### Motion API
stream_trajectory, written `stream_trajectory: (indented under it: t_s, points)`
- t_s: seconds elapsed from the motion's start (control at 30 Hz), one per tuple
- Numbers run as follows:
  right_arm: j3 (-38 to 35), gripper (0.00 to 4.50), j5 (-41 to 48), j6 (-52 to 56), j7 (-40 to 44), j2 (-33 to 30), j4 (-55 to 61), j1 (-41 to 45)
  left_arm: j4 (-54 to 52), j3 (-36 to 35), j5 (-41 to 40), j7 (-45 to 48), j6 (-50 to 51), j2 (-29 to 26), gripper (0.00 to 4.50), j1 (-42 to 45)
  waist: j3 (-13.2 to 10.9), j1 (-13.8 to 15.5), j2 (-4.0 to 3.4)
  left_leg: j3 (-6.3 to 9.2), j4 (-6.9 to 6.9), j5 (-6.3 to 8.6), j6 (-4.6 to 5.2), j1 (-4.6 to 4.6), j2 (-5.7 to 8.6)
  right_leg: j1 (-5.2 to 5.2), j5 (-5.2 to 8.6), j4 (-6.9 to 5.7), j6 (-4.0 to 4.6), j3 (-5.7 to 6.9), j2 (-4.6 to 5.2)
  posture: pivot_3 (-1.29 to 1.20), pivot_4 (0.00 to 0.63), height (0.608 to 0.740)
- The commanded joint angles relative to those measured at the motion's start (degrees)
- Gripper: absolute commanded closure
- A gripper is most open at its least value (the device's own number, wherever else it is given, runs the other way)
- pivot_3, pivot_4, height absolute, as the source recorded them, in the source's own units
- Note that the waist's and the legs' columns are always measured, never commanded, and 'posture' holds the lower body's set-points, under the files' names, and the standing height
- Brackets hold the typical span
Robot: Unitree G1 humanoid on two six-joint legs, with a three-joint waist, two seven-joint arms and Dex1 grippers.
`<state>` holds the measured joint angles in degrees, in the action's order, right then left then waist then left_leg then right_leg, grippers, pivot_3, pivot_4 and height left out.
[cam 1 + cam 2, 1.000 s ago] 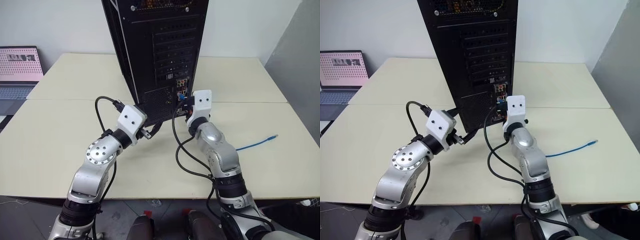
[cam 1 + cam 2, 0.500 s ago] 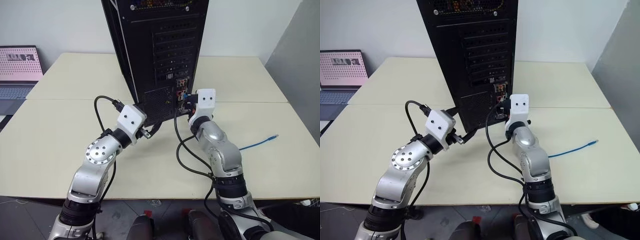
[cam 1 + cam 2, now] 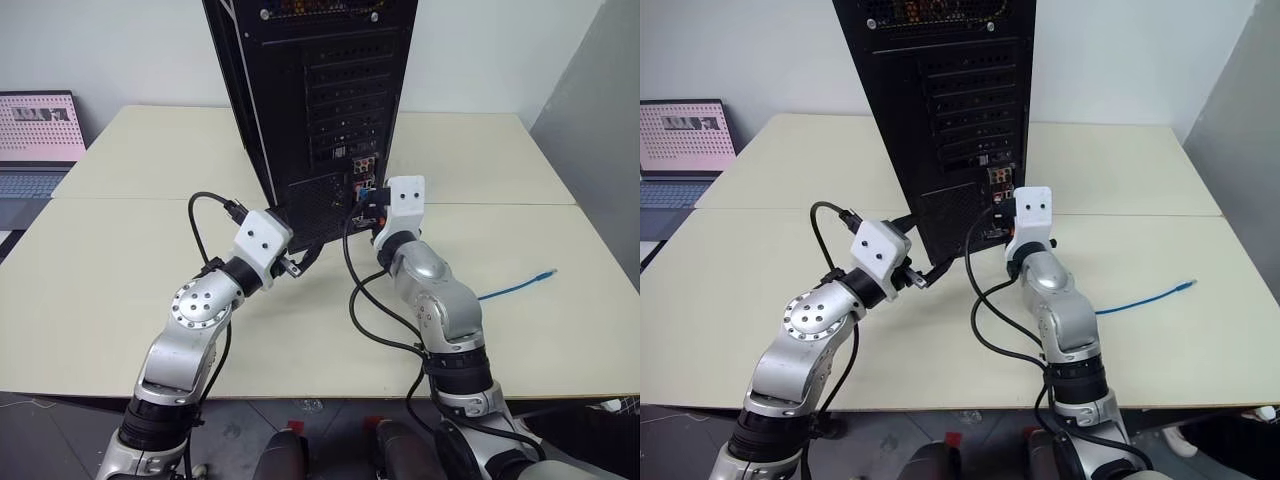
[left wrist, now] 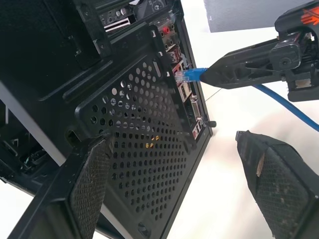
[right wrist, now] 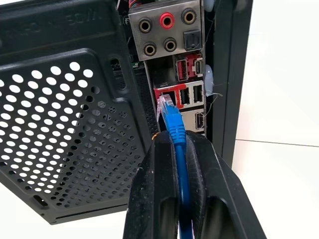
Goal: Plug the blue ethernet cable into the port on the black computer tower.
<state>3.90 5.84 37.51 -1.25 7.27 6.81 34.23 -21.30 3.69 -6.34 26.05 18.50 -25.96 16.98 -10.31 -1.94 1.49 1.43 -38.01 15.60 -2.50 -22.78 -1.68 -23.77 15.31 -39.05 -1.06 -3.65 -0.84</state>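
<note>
Over the last second the right gripper (image 5: 180, 149) is shifted only slightly at the connector column and brought back; no insertion is gained. It is clamped shut on the blue ethernet cable (image 5: 175, 130), whose clear plug is held just short of the port (image 5: 168, 96) (at about 11 o'clock from the fingertips) on the black computer tower (image 3: 320, 90); the left gripper (image 4: 174, 184) is held wide open, empty, straddling the mesh vent; the final push is judged outstanding.

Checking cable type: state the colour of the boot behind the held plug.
Bright blue, like the ethernet cable; clearest in the right wrist view.
</note>
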Motion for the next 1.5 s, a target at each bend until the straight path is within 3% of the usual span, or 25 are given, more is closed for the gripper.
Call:
stream_trajectory:
  t_s: [0.03, 1.5]
  points:
    - [0.3, 4.50, 0.4, -0.7, 0.3, 0.4, 2.6, 1.6, -0.8, -1.4, 0.3, 0.0, -1.2, -0.3, 0.38, 0.6, 0.0, 0.0, 0.00, 0.00, 0.00, 0.00, 0.00, 0.00, 0.00, 0.00, 0.00, 0.00, 0.00, 0.00, 0.00, 0.00, 0.150, 0.740]
    - [6.6, 4.50, -5.6, -4.8, 4.0, -2.0, -1.9, 1.7, 0.2, -1.2, 1.0, 0.1, -2.6, -0.2, 0.38, 0.6, 0.0, -1.3, 0.00, -0.05, 0.04, 0.00, 0.00, -0.09, -0.02, -0.25, -0.01, -0.07, 0.01, -0.12, -0.02, 0.00, 0.150, 0.740]
